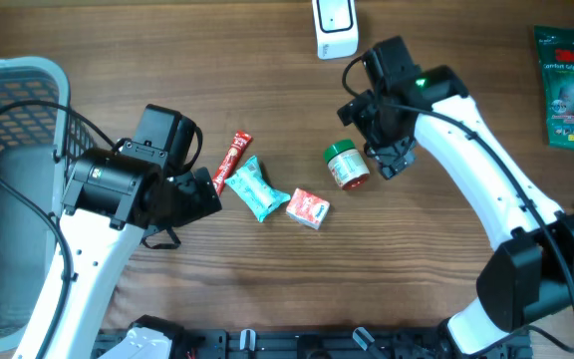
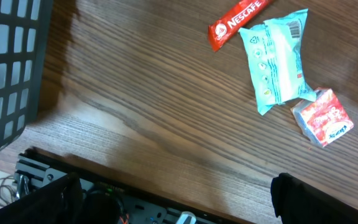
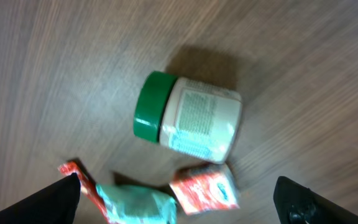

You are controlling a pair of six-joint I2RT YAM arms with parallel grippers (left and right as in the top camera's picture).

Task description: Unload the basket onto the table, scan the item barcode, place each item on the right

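A white jar with a green lid (image 1: 347,165) lies on its side on the wooden table, just left of my right gripper (image 1: 387,152). In the right wrist view the jar (image 3: 191,118) lies beyond my open right gripper (image 3: 182,205), which holds nothing. A white scanner (image 1: 335,28) stands at the table's far edge. A teal packet (image 1: 258,187), a red Nescafe stick (image 1: 233,160) and a small red box (image 1: 308,208) lie between the arms. My left gripper (image 1: 199,194) is open and empty beside the teal packet (image 2: 277,59), whose barcode (image 2: 297,28) faces up.
A grey basket (image 1: 18,80) stands at the left edge. A green pouch (image 1: 570,72) lies at the far right. The table's front edge with a black rail (image 2: 135,205) runs below the left gripper.
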